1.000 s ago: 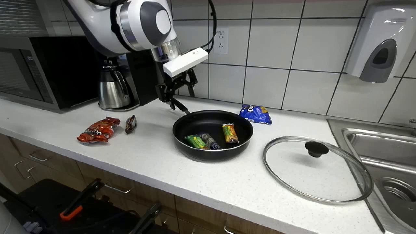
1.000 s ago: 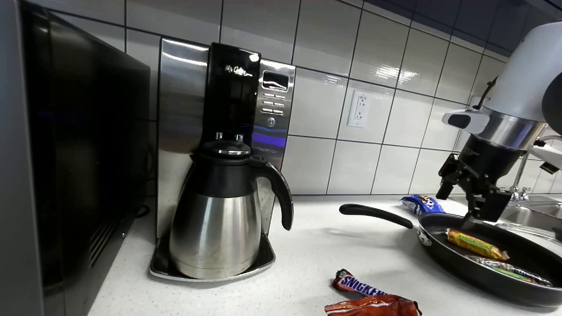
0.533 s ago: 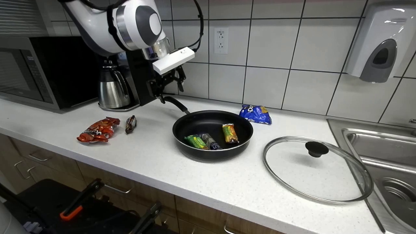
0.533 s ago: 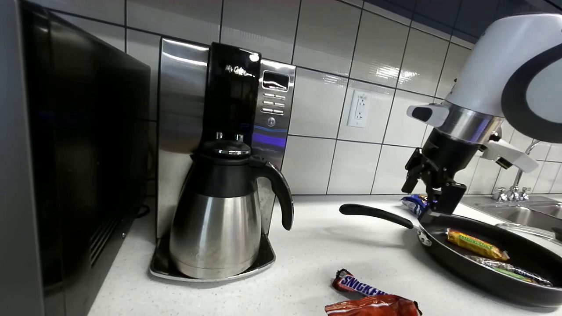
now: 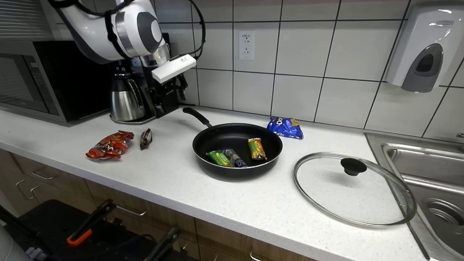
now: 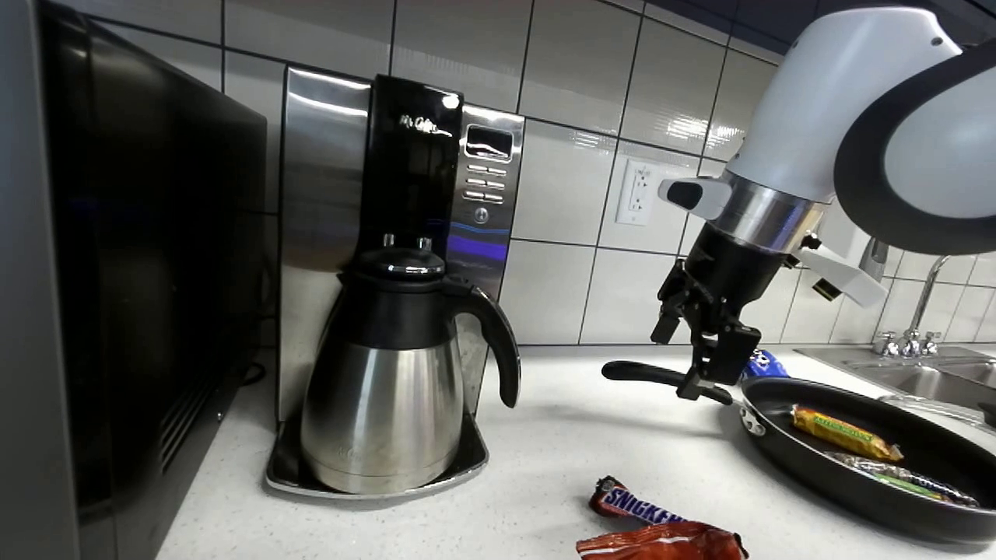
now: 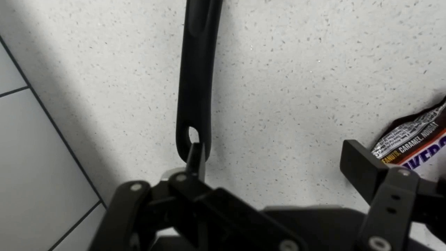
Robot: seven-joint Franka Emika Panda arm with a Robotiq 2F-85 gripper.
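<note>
"Two black fingers (image 7: 360, 170) stand wide apart on my gripper (image 7: 273, 153), and I see only air between them."

"What is it near?"

"The black handle (image 7: 197, 69) of the pan (image 5: 235, 173). In the wrist view, one fingertip (image 7: 196, 158) covers a bit of the handle's end, and the other is well off to the side. I can't tell from here if the handle is being touched."

"Where is the pan?"

"It sits flat on the white counter (image 5: 253, 210), and its handle sticks out toward the coffee pot (image 6: 381, 420). In it, a green snack (image 5: 219, 158) and a dark snack (image 5: 235, 158) lie side by side, and a yellow snack (image 5: 257, 149) is a little way off."

"What else can you see from over there?"

"A blue bag (image 5: 284, 127) is near the pan, by the tile wall (image 5: 301, 50). A red bag (image 5: 110, 145) and a candy bar (image 5: 146, 139) lie near each other on the coffee pot's side. On the other side, I see a clear lid (image 5: 337, 195) with a black knob (image 5: 353, 166). It reaches over the edge of the sink (image 5: 442, 185)."
</note>
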